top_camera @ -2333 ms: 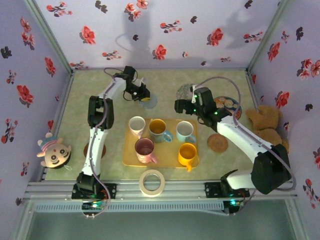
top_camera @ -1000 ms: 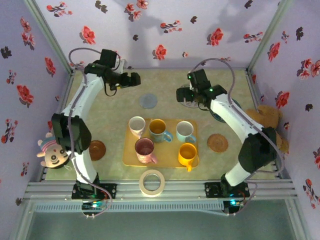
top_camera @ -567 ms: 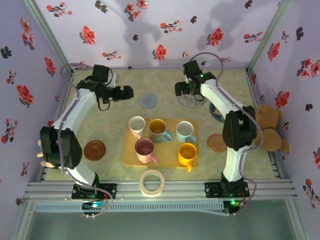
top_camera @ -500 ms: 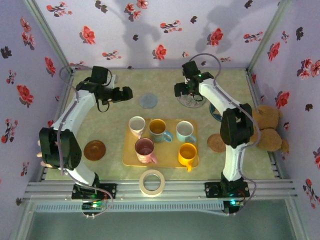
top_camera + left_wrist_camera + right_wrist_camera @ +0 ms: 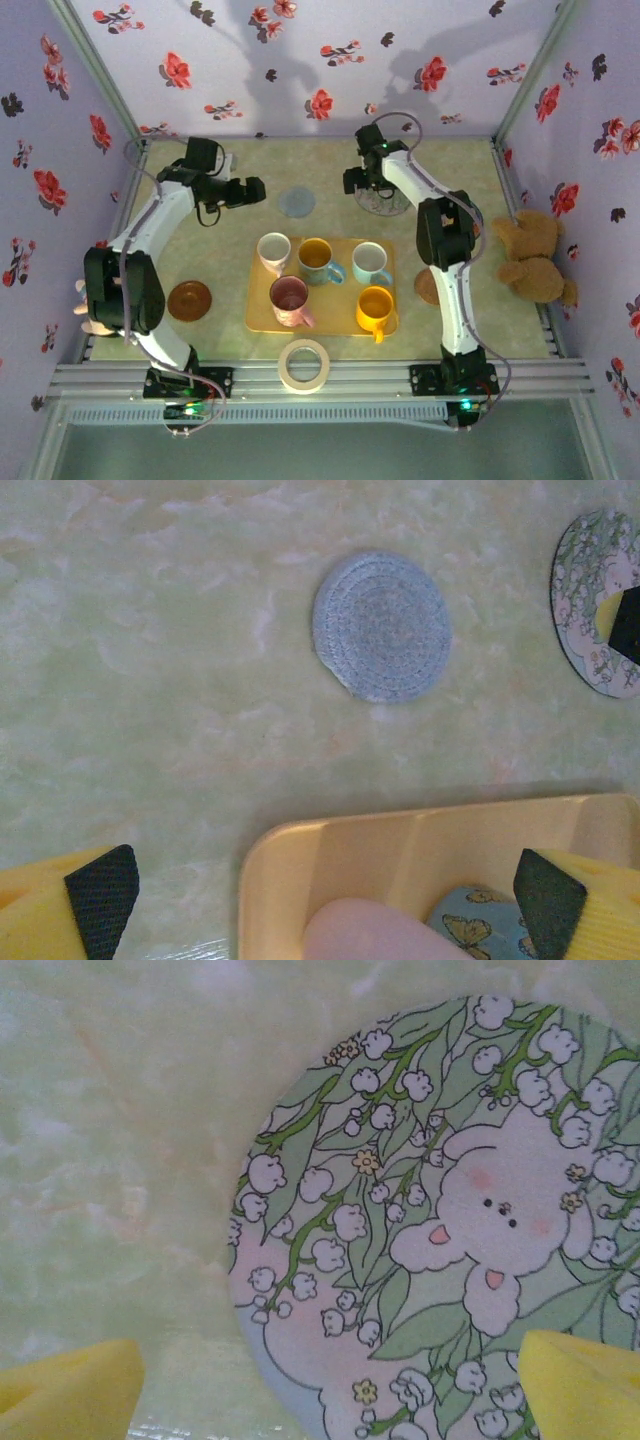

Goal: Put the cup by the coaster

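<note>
- The desk (image 5: 215, 245) was pale green and marbled, boxed in by lilac walls (image 5: 300, 60) printed with red and dark flowers.
- A yellow tray (image 5: 256, 318) at mid-desk held all five cups (image 5: 317, 258), upright.
- The blue coaster (image 5: 296, 202) lay bare beyond the tray, with the bunny coaster (image 5: 385, 205) to its right.
- The left hand (image 5: 255, 188) hung left of the blue coaster, fingers apart and empty.
- The right hand (image 5: 350, 180), also spread and empty, hung over the bunny coaster's left edge.
- Two seconds before, the left hand had been at the blue coaster. It had since drawn off to the left.
- The right arm had folded back, uncovering the bear (image 5: 530, 265).
- The cups had not moved.
</note>
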